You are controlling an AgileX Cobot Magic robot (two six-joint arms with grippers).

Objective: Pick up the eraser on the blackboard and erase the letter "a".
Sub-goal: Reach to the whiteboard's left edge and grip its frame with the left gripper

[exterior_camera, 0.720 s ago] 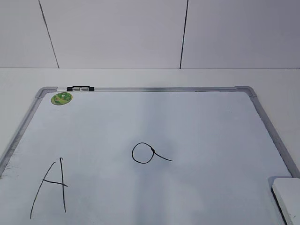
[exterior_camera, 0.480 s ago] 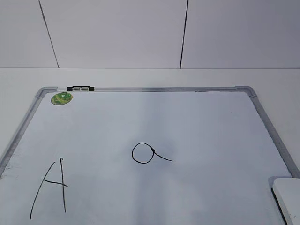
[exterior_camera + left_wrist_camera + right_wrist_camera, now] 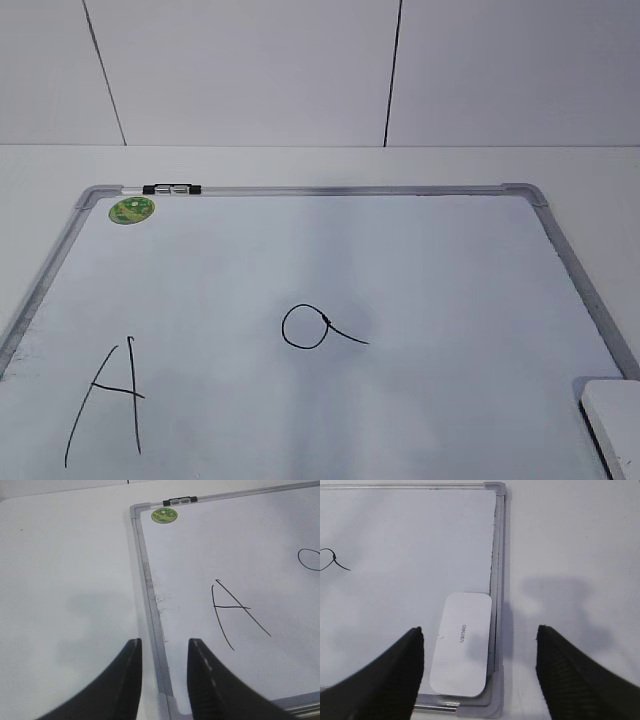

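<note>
The eraser [image 3: 461, 644] lay flat on the blackboard [image 3: 410, 540], tucked into the board's near right corner, its long side running beside the right frame rail and its near end just short of the rounded grey corner piece. It sat toward the near right corner of the tabletop [image 3: 570, 540]. In the right wrist view it lay between the two dark fingers of the right gripper [image 3: 480, 645], which were spread wide, one to each side of it and clear of it. Whether the gripper hung above the eraser or down at its level could not be told from that view.

The letter "a" [image 3: 322, 328] stood near the middle of the board, well apart from the eraser. The right wrist view caught only its tail and part of its loop at the left edge of the frame, and the left wrist view only a sliver of its loop.

The exterior view showed just a corner of the eraser at its lower right margin and neither gripper. It alone showed the whole loop of the "a", together with the capital A [image 3: 108, 403] toward the near left, the green sticker [image 3: 131, 210] and the marker [image 3: 171, 189] along the far rail.

The left gripper [image 3: 164, 652] appeared only in the left wrist view, its fingers a little apart, straddling the board's left frame rail near the near left corner and holding nothing.
</note>
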